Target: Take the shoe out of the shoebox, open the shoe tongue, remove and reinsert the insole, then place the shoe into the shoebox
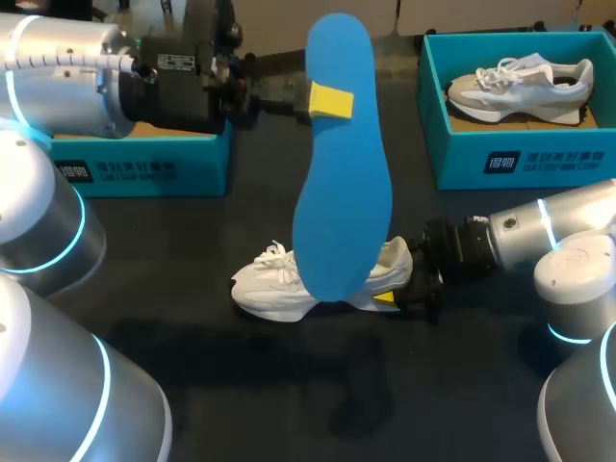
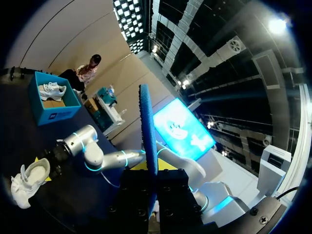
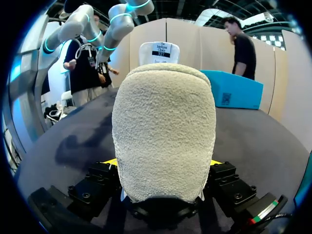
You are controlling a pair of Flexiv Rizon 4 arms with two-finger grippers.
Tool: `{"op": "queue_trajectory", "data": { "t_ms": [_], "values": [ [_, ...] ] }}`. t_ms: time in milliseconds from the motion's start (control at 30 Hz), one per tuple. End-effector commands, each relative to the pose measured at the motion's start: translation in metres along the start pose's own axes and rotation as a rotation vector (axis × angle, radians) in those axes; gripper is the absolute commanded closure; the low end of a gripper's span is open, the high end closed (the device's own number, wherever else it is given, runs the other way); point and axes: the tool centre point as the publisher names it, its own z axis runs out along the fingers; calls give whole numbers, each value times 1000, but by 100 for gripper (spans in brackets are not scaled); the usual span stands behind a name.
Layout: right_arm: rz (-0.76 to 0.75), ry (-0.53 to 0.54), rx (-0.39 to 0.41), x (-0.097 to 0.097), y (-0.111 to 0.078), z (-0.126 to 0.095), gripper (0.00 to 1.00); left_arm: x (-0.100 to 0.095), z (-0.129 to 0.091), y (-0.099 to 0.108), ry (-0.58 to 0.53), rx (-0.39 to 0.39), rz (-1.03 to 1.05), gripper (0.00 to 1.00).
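Lying on the dark table (image 1: 289, 395), the shoe (image 1: 274, 287) is clamped at the heel by the right gripper (image 1: 390, 298). The left gripper (image 1: 330, 100) pinches the raised insole (image 1: 342, 183), hiding the shoe's middle. Behind, a box (image 1: 525, 159) holds another shoe (image 1: 520, 87).

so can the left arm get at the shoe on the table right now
Probably yes, but not to grasp it: the left gripper is shut on the blue insole, held upright in the air. Nothing on the table blocks the white shoe, and the right gripper holds only its heel.
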Motion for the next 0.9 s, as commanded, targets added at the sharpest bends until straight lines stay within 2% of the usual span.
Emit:
{"op": "queue_trajectory", "data": {
  "t_ms": [33, 100, 133, 200, 267, 300, 633, 900],
  "values": [
    [1, -1, 5, 0, -1, 2, 100, -1, 2, -1, -1, -1, -1, 100],
    [1, -1, 5, 0, -1, 2, 100, -1, 2, -1, -1, -1, -1, 100],
    [1, -1, 5, 0, -1, 2, 95, -1, 2, -1, -1, -1, -1, 100],
    [1, -1, 5, 0, -1, 2, 66, -1, 2, -1, -1, -1, -1, 100],
    [1, -1, 5, 0, -1, 2, 51, -1, 2, -1, -1, -1, -1, 100],
    [1, -1, 5, 0, -1, 2, 0, -1, 2, -1, -1, -1, -1, 100],
    [1, -1, 5, 0, -1, 2, 0, -1, 2, -1, -1, -1, -1, 100],
    [10, -39, 59, 2, 6, -9, 0, -1, 2, -1, -1, -1, -1, 100]
  ]
}}
